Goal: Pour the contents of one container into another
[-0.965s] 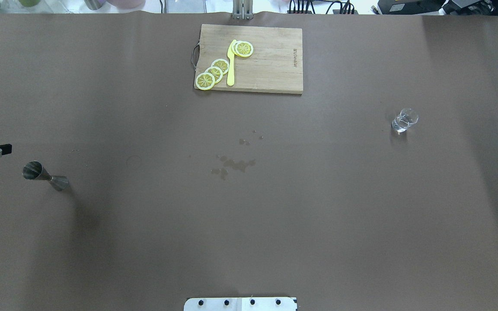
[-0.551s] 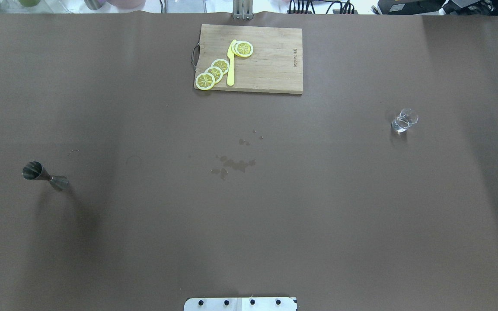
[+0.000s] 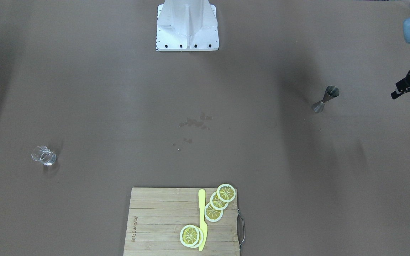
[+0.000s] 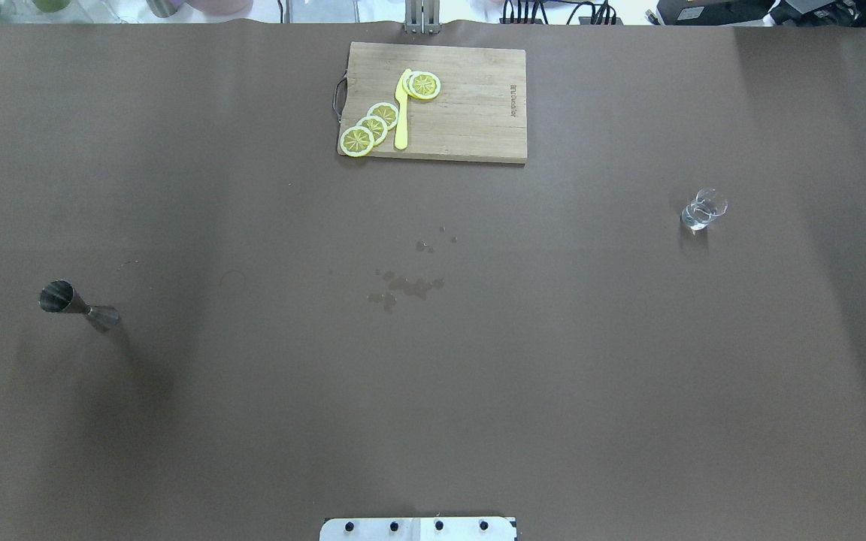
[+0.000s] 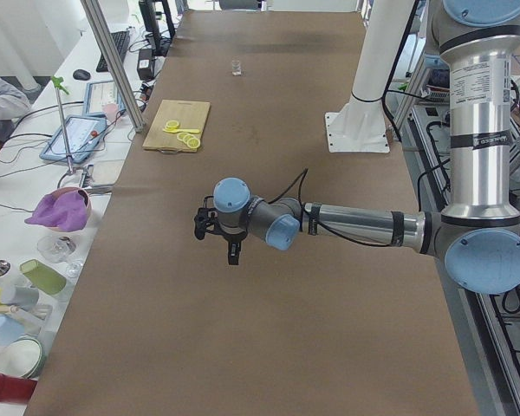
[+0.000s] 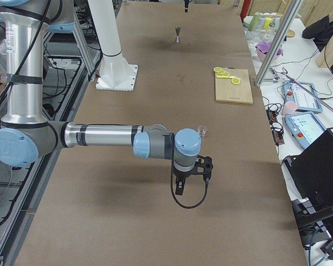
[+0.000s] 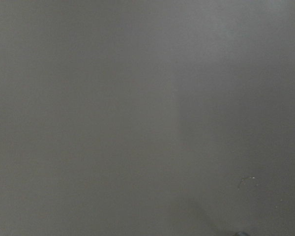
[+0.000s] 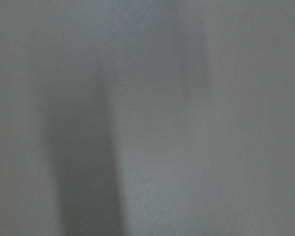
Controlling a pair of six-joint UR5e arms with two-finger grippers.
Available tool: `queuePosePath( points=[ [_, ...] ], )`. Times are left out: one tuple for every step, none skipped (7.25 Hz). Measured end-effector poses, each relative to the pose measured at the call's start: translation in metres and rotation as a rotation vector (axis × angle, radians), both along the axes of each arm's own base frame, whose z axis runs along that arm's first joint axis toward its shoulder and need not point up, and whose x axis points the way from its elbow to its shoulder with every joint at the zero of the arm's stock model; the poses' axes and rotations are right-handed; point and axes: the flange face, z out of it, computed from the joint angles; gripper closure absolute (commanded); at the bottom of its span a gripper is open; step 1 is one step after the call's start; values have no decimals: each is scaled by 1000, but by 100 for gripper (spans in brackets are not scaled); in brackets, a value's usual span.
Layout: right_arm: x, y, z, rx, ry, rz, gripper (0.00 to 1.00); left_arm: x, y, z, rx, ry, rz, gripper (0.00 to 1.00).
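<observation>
The small clear glass (image 4: 704, 209) stands upright on the table's right side, seen too in the front view as the glass (image 3: 43, 155). The steel jigger (image 4: 76, 304) stands on the left side, with nothing touching the jigger (image 3: 325, 99). My left gripper (image 3: 408, 95) hangs open and empty beyond the jigger, at the table's left end. My right gripper (image 6: 188, 178) hovers near the glass (image 6: 201, 131) in the right side view only; it is open. Both wrist views show only bare brown table.
A wooden cutting board (image 4: 470, 113) with lemon slices (image 4: 371, 128) and a yellow knife (image 4: 401, 113) lies at the far middle. Wet spots (image 4: 407, 285) mark the table's centre. The robot's white base (image 3: 187, 26) stands at the near edge.
My left gripper has drawn back from beside the jigger and left the overhead view at its left edge. The jigger and the glass have not moved.
</observation>
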Motion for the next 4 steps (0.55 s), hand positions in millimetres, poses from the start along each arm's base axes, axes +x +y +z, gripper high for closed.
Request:
queuePosePath(
  points=[
    [0,1,1,-2,-1,0,0,-14,-1,5,36,-26,58,2],
    [0,2,1,-4,-2,0,0,-24,1,11,78,-63,108,2],
    [0,2,2,-6,-2,0,0,-32,4,17,110,-94,153,2],
    [0,3,2,-8,-2,0,0,-38,6,22,120,-108,180,2]
  ],
)
